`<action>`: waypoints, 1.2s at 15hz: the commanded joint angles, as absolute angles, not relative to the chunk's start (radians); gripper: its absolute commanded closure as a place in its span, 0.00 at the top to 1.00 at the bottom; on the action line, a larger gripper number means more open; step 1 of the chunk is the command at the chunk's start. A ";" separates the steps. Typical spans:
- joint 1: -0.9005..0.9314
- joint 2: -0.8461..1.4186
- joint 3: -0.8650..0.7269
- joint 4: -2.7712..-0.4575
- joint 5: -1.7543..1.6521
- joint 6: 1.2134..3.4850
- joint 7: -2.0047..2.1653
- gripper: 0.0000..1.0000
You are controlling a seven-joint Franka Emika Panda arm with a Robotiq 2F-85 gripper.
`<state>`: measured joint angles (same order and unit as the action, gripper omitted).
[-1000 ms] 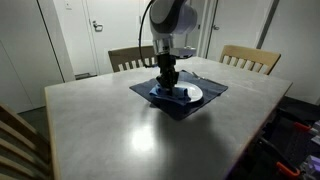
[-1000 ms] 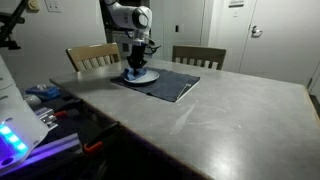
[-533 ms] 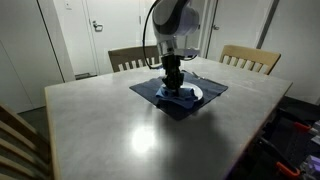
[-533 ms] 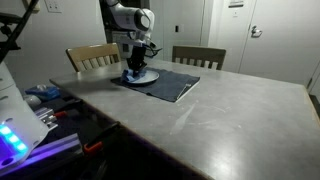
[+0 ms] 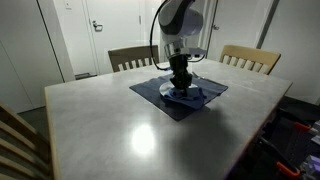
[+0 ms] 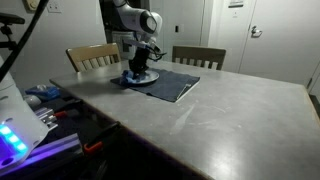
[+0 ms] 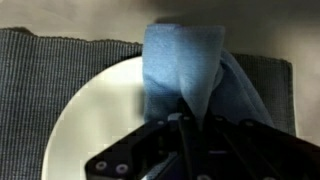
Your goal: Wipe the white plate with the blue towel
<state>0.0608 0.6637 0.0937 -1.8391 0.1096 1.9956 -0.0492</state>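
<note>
Jaws pinched tight on the towel (image 7: pixel 184 66), gathering it into a bunch between them. Gripper (image 7: pixel 186 118) leans at a tilt over the plate (image 7: pixel 92 128), and the blue cloth is bunched in folds at the jaws, covering only part of the plate. Under the plate lies a dark mat (image 7: pixel 45 58), showing on both sides of it, on the table (image 5: pixel 100 125).

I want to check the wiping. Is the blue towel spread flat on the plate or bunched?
Bunched. In the wrist view the towel is gathered in folds at the pincer and covers only part of the plate.
</note>
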 commanded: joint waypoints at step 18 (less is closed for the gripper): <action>0.067 0.685 0.067 -1.826 0.079 2.335 -0.005 0.03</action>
